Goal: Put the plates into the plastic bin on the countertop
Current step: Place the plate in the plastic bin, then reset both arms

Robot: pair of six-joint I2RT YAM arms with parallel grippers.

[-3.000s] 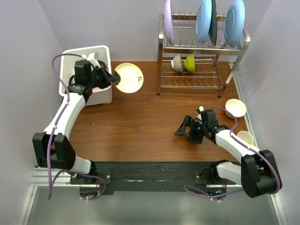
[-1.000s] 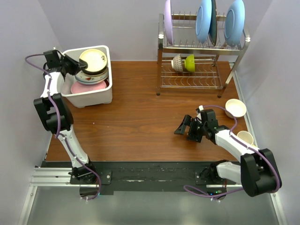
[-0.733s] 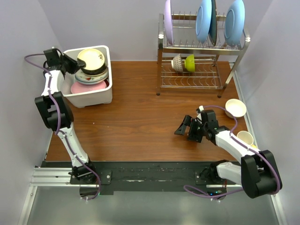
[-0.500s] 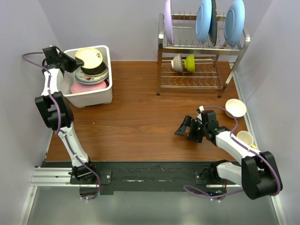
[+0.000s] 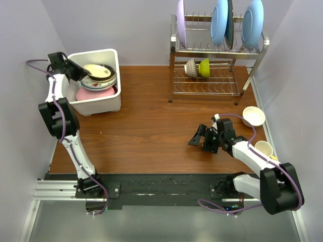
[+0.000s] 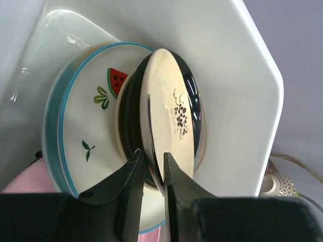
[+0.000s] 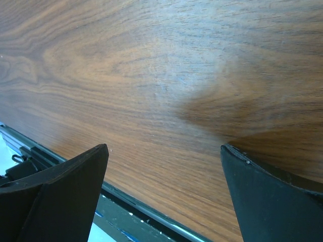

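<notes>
The small yellowish plate (image 6: 171, 111) is found inside the plastic bin (image 5: 96, 107), on top of the stack there. It is tilted rather than flat. From above it is seen as a flattened oval whose long axis runs from the bin's left wall towards its right wall. In the wrist view its decorated face, with a dark grape-like motif, is turned to the right of the picture. Its near rim is set between the fingers of the left gripper (image 6: 154, 174), and its far rim is against the dark glass plate (image 6: 132, 116) beneath. The fingers are held narrowly apart on either side of that rim. Whether it is actually pinched cannot be told, since a thin dark gap seems to show beside one finger.

Under the dark plate the white plate with fruit motifs (image 6: 96, 116) is stacked, and a pink plate (image 6: 28, 179) is seen lowest. The bin is placed at the back left corner of the countertop (image 5: 151, 126).

The right gripper (image 7: 164, 151) is held low over bare wood, well apart from the bin. Its fingers are spread wide and nothing is held.
</notes>
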